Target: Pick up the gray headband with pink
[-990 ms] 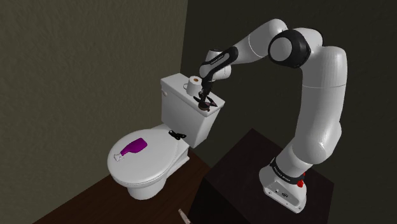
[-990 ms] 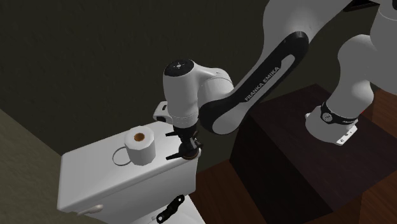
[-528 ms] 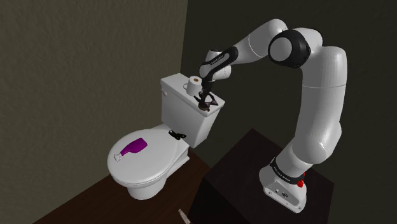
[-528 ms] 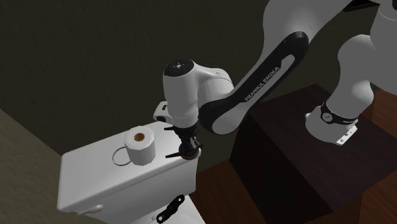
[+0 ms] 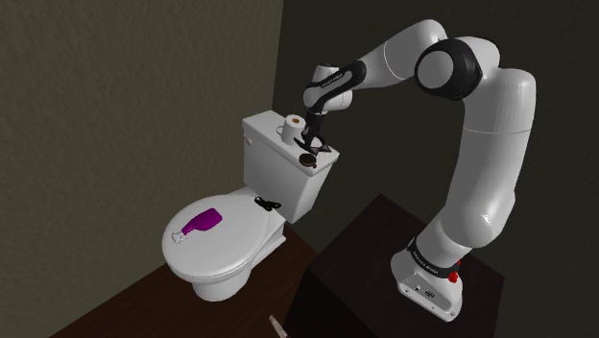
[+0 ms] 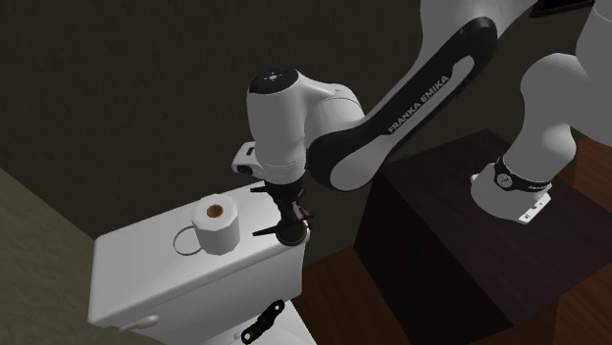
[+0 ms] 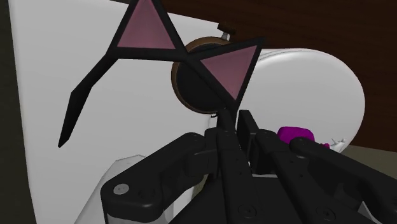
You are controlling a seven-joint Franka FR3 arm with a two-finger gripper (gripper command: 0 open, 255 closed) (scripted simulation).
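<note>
Jaws of the gripper [image 7: 230, 122] are pinched shut on the headband [image 7: 145, 30]. It's a thin dark band, and the grip sits right under one pink ear. Headband hangs in the gripper over the toilet tank [image 5: 272, 168] lid, at the shoulder view's right end. Can't tell if the free tip is clear of the lid.

IMO you're mid-lift: go straight up, slow, no wrist roll. Band's thin + held off-centre, so it'll prob pivot in the pads if you jerk. Don't ease the squeeze.

Just past the ears there's a round dark disc [image 7: 188, 86] w/ brown rim. Can't tell what it is, so keep off it. Paper roll [image 6: 216, 223] stands near on the lid; don't swing that way.

Views:
- Wrist gives you the grip point + ears.
- 2nd ext gives the gap to the roll.
- Shoulder gives the whole arm, plus the purple bottle [image 5: 202, 224] on the seat lid [image 5: 230, 242], well apart.
</note>
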